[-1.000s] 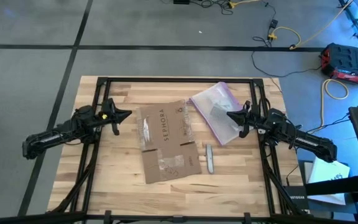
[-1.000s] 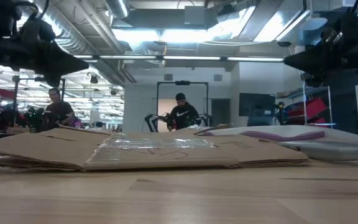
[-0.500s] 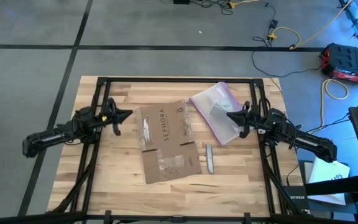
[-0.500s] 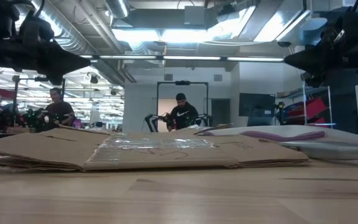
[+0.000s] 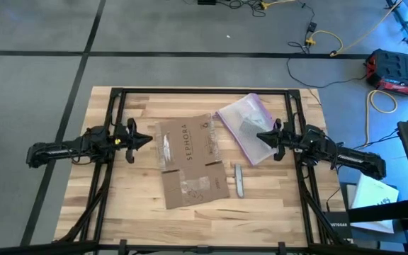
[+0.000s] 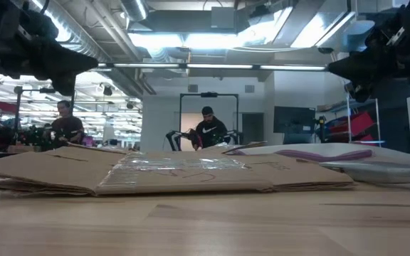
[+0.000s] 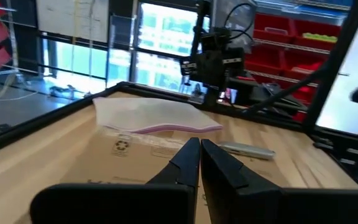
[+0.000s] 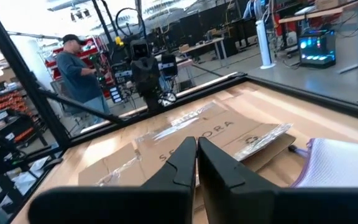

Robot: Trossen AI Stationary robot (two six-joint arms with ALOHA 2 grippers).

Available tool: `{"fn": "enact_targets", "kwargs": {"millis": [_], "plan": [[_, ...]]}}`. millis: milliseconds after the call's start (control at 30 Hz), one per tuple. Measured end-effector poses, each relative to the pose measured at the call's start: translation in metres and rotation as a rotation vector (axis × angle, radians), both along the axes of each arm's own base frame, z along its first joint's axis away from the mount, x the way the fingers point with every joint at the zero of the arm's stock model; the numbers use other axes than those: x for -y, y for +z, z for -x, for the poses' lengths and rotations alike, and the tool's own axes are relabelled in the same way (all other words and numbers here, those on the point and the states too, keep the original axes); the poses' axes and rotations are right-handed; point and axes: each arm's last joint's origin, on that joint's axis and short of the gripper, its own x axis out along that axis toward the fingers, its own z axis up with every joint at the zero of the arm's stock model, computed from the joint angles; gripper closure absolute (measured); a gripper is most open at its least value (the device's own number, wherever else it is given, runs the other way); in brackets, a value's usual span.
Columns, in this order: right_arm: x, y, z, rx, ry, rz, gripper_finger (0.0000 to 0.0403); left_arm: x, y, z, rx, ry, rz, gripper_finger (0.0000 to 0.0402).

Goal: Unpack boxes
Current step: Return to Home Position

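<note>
One brown cardboard box (image 5: 190, 159) with "SEPHORA" lettering lies flattened, flaps spread, on the middle of the wooden table (image 5: 119, 212); it also shows in the low view (image 6: 169, 174). A clear plastic bag (image 5: 246, 124) with a purple edge lies flat at the back right. My left gripper (image 5: 149, 139) hovers level and shut just off the box's left edge, touching nothing. My right gripper (image 5: 258, 136) hovers level and shut above the bag's near part, pointing toward the box. The wrist views show both pairs of fingers closed, left (image 7: 199, 142) and right (image 8: 196, 142), with nothing between them.
A small grey knife-like tool (image 5: 239, 179) lies on the table right of the box. Black frame rails (image 5: 204, 91) run along the table's far, left and right sides. In the room beyond the table, two people (image 6: 208, 131) stand at other workstations.
My left arm has swung about its base, so its gripper has shifted a little toward the table's near edge and now points straight at the box's left edge. My right gripper has turned slightly the same way. Box, bag and tool lie as before.
</note>
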Motion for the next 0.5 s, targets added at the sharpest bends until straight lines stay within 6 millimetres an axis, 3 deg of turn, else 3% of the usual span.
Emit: {"fn": "enact_targets", "kwargs": {"millis": [500], "plan": [[-0.016, 0.001, -0.003, -0.011, -0.031, 0.102, 0.0403, 0.003, 0.0, 0.0, 0.011, -0.013, 0.049, 0.0402]]}}
